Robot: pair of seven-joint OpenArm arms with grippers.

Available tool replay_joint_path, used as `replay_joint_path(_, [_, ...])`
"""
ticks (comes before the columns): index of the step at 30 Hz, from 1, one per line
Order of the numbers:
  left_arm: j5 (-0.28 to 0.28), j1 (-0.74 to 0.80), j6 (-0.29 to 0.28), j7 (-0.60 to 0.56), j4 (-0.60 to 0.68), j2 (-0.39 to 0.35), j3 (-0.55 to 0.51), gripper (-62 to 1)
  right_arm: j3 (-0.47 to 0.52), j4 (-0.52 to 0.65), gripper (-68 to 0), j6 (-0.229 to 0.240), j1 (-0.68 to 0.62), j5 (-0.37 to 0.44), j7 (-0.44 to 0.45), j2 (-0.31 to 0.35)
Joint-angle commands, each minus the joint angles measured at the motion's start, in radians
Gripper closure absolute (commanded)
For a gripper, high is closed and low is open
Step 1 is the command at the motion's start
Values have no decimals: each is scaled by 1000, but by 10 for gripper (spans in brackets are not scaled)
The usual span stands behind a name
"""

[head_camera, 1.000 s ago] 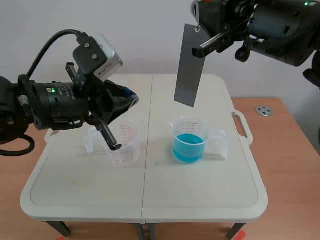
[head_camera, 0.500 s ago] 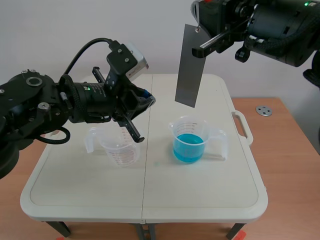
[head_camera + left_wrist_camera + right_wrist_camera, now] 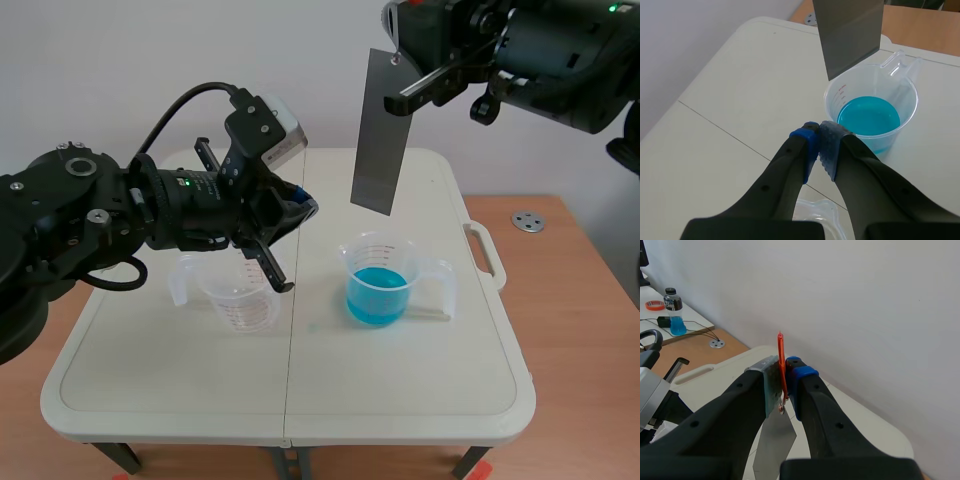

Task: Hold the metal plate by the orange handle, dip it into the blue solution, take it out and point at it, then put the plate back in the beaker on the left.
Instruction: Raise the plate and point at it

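It is looking like a lab: a white folding table is carrying a beaker of blue solution before a plain wall.

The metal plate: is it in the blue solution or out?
Out. The metal plate hangs from the right end effector, its lower edge above the rim of the beaker of blue solution.

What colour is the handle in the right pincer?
Handle: orange-red, clearest in the right wrist view.

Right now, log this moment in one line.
right jaws: shut on thin orange handle | flat grey metal plate: hanging above clear beaker of blue solution | left jaws: shut, aimed at plate
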Motion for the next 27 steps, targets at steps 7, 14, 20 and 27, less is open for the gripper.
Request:
replay_joint_path(7, [-7, -8, 5, -13, 24, 8, 0, -17, 0, 18, -13, 6, 14, 18, 11, 11])
replay_joint_path(14, [-7, -8, 6, -13, 24, 8, -1, -17, 0, 18, -13, 6, 14, 18, 11, 11])
replay_joint_path(20, [-19, 2, 76, -13, 30, -17, -19, -17, 0, 18, -13, 6, 15, 18, 12, 11])
replay_joint_path(27, [-48, 113, 95, -14, 130, -122, -110, -17, 0, 18, -13, 6, 15, 18, 8, 11])
